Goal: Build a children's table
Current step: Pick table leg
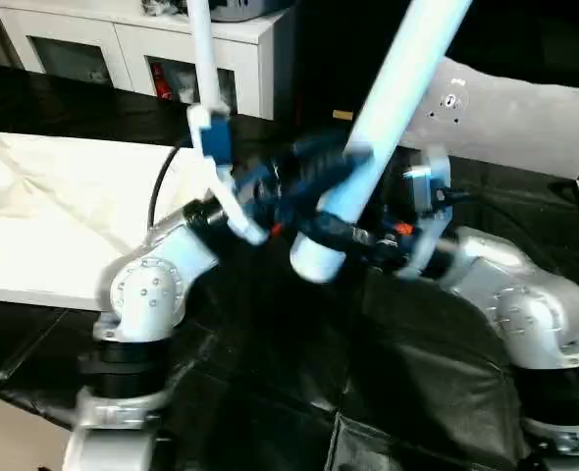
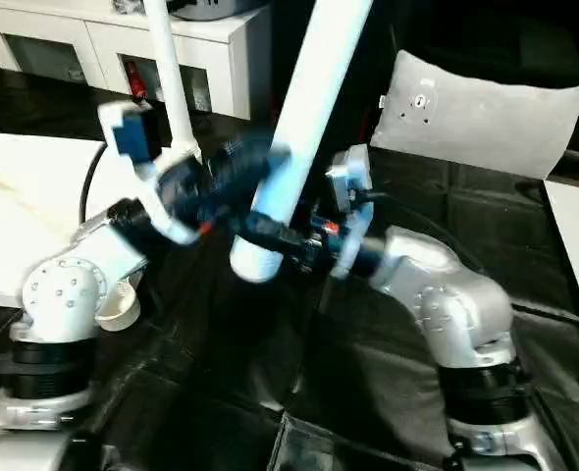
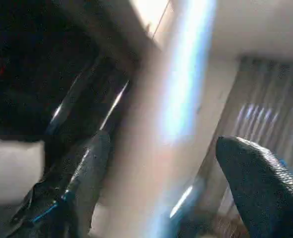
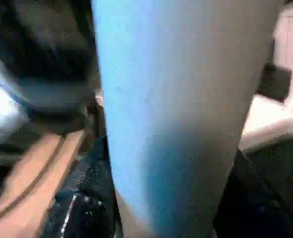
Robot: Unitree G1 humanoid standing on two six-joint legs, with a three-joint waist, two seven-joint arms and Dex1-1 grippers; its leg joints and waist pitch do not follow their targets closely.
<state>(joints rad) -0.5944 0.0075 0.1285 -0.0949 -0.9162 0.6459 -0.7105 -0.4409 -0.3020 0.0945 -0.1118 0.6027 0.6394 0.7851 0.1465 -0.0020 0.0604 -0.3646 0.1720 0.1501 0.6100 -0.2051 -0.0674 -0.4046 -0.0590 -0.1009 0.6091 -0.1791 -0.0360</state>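
Note:
A long white tapered table leg [image 1: 397, 78] slants up to the right in front of me, its thick open end [image 1: 314, 260] lowest. My right gripper [image 1: 353, 234] is shut on the leg just above that end. Higher on the same leg is my left gripper [image 3: 171, 163], whose fingers [image 3: 87, 173] stand open on either side of it, with a gap on one side. A second, thinner white leg [image 1: 201, 49] stands upright behind my left wrist, and its foot is hidden. At the left lies a flat white slab [image 1: 44, 270]; I cannot tell whether it is the table's top.
A grey-white cushion [image 1: 510, 123] lies at the back right. A white cabinet [image 1: 123, 44] stands at the back left. Black sheeting [image 1: 299, 373] covers the floor below my arms. A white ring-shaped part [image 2: 123, 306] sits by my left elbow.

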